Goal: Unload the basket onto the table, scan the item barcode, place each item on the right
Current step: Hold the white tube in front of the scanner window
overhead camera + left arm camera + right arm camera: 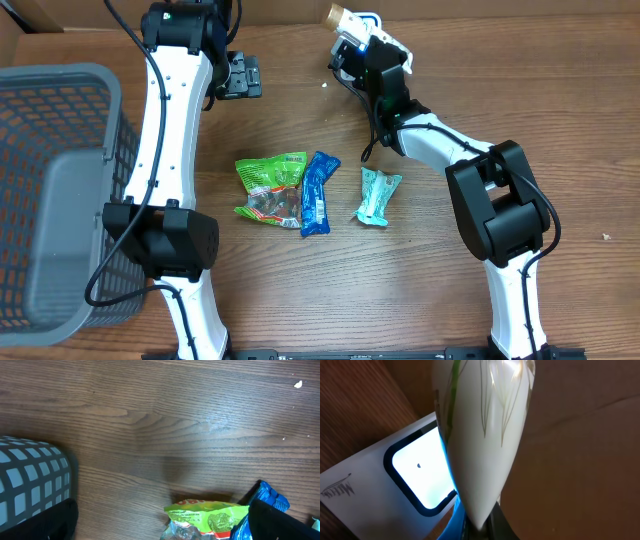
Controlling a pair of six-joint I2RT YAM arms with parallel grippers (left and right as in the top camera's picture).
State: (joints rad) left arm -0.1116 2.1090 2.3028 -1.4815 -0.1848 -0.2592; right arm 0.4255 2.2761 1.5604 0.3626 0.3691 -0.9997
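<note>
White glossy packet [480, 435], lined with green and gold, is clenched in the right gripper [350, 38] at the top centre of the overhead view, its tan end pointing to the upper left. In the right wrist view it fills the middle of the frame. Just behind it is the scanner [375, 490], a white panel whose dark-rimmed window glows white with a blue edge. The left gripper [240, 75], upper left of centre, has its jaws spread wide and grasps nothing, hanging over bare wooden table [300, 290]. In the middle of the table lie a green packet [270, 187], a blue packet [317, 193] touching it, and a teal packet [378, 195] slightly apart. A grey basket [60, 190] fills the left edge.
</note>
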